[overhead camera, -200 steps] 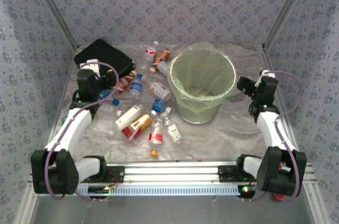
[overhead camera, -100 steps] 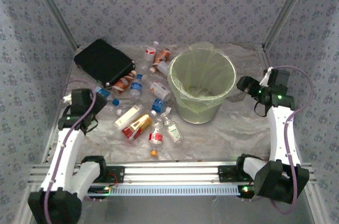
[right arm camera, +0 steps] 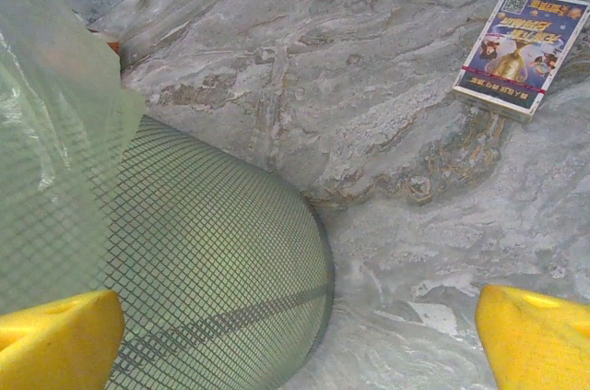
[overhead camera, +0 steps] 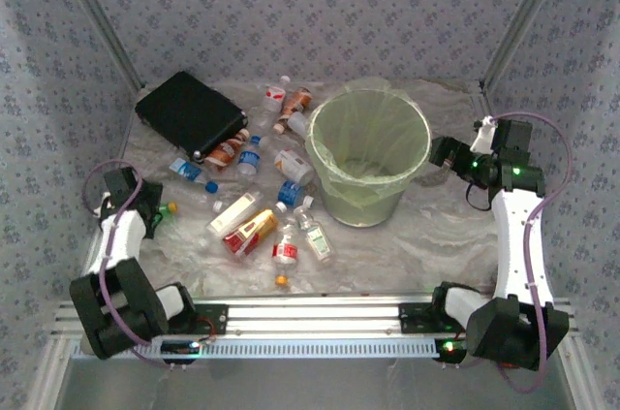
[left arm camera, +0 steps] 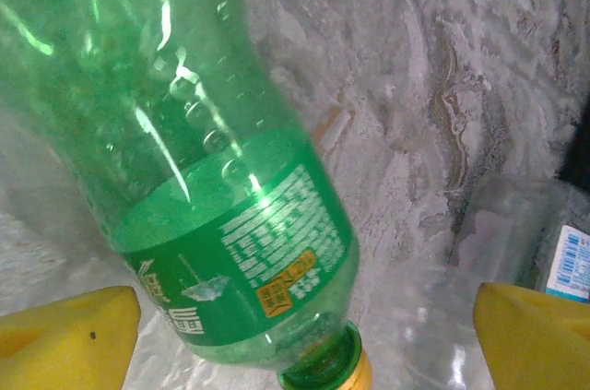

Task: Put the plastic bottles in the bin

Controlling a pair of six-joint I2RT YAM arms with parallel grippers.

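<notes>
Crinkled cover (overhead camera: 407, 245) | left gripper (left arm camera: 302, 335) spread astride green bottle (left arm camera: 212, 178) | right gripper (right arm camera: 304, 344) spread, empty | risk: tapered neck may squirt free

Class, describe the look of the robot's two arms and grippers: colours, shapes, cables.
The left arm and right arm each have white links, black joints and a looping purple cable. Small green lights glow on them. The gripper fingers are blunt yellow wedges.

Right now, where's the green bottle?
Left wrist view: the green bottle lies on the table at its left side, cap end between the open left jaws, with a clear bottle just to its right.
</notes>
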